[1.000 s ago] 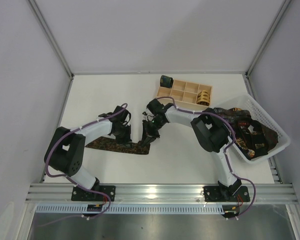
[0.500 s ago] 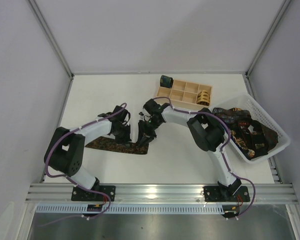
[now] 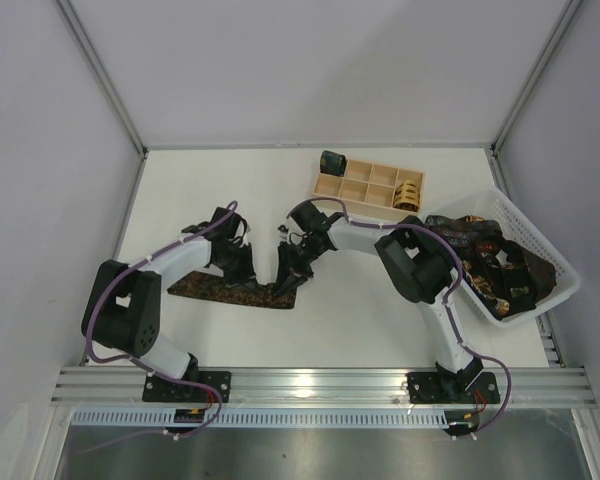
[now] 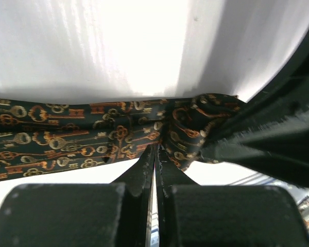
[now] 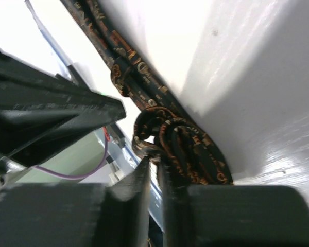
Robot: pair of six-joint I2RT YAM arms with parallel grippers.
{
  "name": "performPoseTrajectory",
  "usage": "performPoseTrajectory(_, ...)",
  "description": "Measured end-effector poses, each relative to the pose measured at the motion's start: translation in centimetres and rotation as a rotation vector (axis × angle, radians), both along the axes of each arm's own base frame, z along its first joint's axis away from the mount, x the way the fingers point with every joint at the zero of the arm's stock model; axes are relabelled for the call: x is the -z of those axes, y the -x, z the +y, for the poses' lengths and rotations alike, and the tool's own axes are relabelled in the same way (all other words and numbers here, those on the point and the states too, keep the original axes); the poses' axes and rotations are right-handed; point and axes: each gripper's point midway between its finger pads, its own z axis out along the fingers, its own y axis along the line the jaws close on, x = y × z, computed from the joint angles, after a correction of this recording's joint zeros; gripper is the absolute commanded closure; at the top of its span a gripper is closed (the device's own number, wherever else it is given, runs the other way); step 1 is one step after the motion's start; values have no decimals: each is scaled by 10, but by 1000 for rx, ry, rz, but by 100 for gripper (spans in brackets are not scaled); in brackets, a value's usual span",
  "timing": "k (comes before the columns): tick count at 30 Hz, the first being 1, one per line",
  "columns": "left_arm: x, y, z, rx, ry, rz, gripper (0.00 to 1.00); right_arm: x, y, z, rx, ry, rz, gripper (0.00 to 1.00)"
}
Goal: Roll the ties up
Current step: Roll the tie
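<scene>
A dark tie (image 3: 215, 288) with a gold key pattern lies flat on the table, its right end wound into a small coil (image 3: 286, 292). My right gripper (image 3: 291, 278) is shut on the coil's inner turn; the right wrist view shows the coil (image 5: 188, 146) against my fingertips (image 5: 153, 157). My left gripper (image 3: 242, 272) is shut, its tips (image 4: 155, 150) at the tie's near edge just left of the coil (image 4: 195, 128). The flat tie (image 4: 56, 139) runs off to the left.
A wooden compartment tray (image 3: 363, 184) stands at the back, with a dark green rolled tie (image 3: 331, 160) at its left end and a tan-gold one (image 3: 410, 192) at its right. A white mesh basket (image 3: 552, 262) at the right holds several loose ties (image 3: 500, 265).
My right gripper has barely moved and is still at the coiled end. My left arm and gripper have shifted slightly left; the tie lies a little further left.
</scene>
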Motion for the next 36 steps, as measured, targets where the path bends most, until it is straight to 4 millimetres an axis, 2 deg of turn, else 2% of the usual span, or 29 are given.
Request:
performPoseTrajectory(1, -1, 0, -1, -1, 10, 1, 96, 1, 0, 0, -1, 0, -2, 89)
performPoseTrajectory(2, -3, 0, -3, -1, 22, 2, 96, 2, 0, -1, 0, 2, -6, 99)
performPoseTrajectory(3, -4, 0, -5, -2, 40, 2, 96, 3, -1, -1, 1, 5, -10, 100)
performPoseTrajectory(10, -15, -4, -30, 15, 167, -3, 97, 5, -1, -1, 5, 11, -7, 100)
performPoseTrajectory(15, -6, -2, -42, 30, 202, 33, 96, 6, -2, -2, 11, 17, -5, 100)
performPoseTrajectory(21, 3, 1, -43, 27, 196, 68, 98, 7, -6, -7, 28, 30, 12, 100)
performPoseTrajectory(25, 7, 2, -45, 31, 194, 81, 99, 5, -8, -11, 34, 41, -1, 92)
performPoseTrajectory(29, 7, 3, -45, 32, 194, 82, 99, -2, -10, -22, 39, 52, -23, 76)
performPoseTrajectory(33, 8, 3, -44, 32, 191, 83, 99, -13, -9, -50, 67, 69, -48, 65)
performPoseTrajectory(36, 9, 3, -44, 31, 190, 85, 99, -13, -8, -71, 94, 92, -38, 56)
